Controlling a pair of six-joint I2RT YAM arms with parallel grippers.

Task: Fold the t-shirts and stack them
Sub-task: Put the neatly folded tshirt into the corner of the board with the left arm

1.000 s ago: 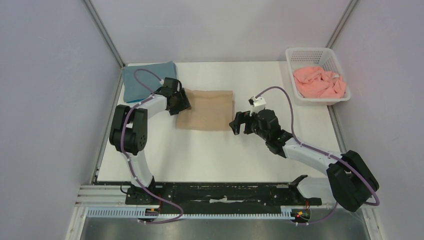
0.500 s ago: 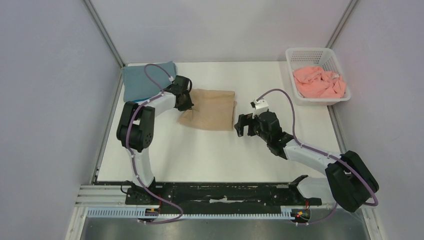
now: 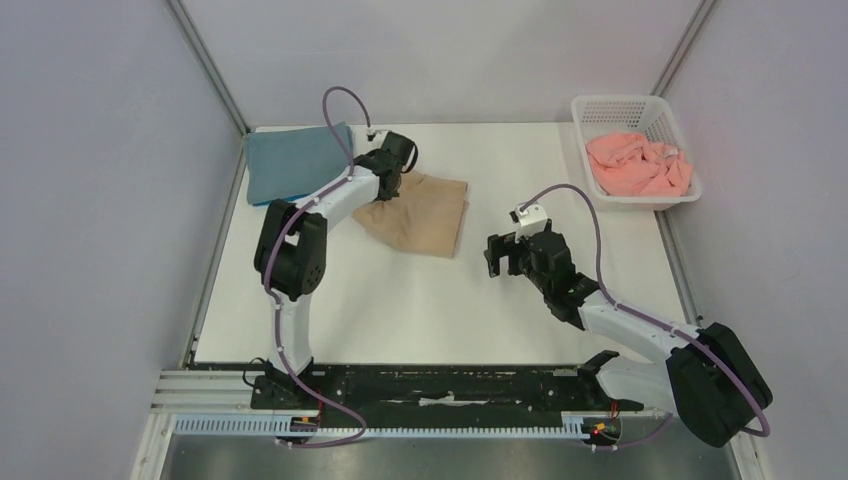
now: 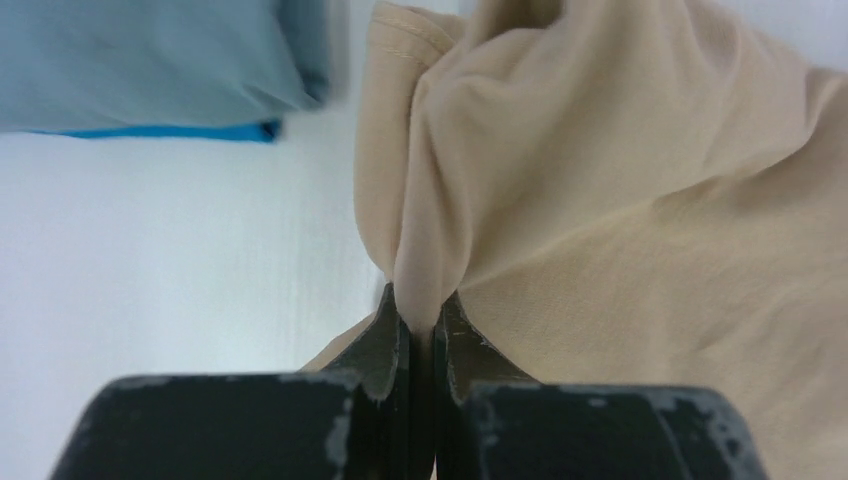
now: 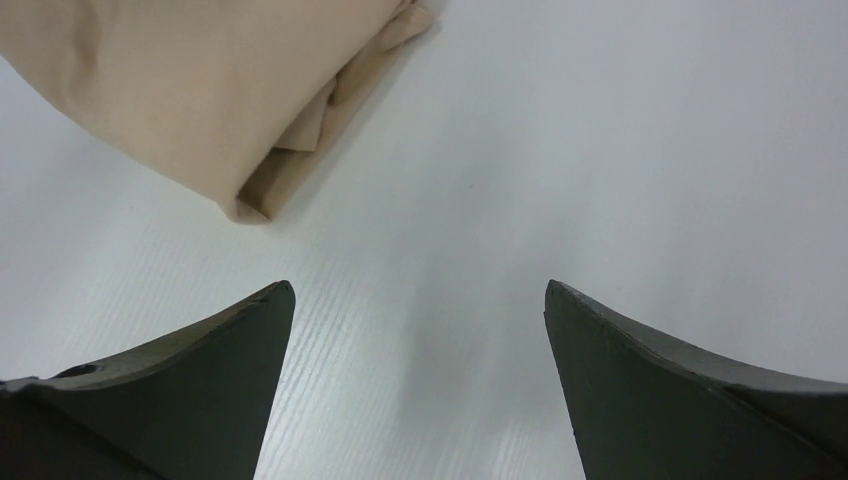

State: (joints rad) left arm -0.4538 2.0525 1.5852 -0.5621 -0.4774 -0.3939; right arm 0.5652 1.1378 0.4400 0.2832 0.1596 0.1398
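The folded tan t-shirt (image 3: 428, 218) lies mid-table, its left edge pulled up into a bunch. My left gripper (image 3: 398, 186) is shut on that bunched edge; in the left wrist view the fabric (image 4: 620, 200) rises straight out of the closed gripper (image 4: 420, 300). A folded slate-blue t-shirt (image 3: 295, 160) lies at the back left with a bright blue edge (image 4: 170, 131) showing under it. A salmon-pink t-shirt (image 3: 640, 165) sits crumpled in the basket. My right gripper (image 3: 503, 255) hangs open over bare table right of the tan shirt, whose folded corner (image 5: 200, 80) shows beyond the gripper (image 5: 418, 290).
The white slatted basket (image 3: 625, 105) stands at the back right corner. Grey walls with metal posts close in the table on the left, back and right. The black rail with both arm bases runs along the near edge.
My left gripper shut on the tan shirt's left edge and drew it up and toward the back, skewing the shirt. My right gripper backed off to the right.
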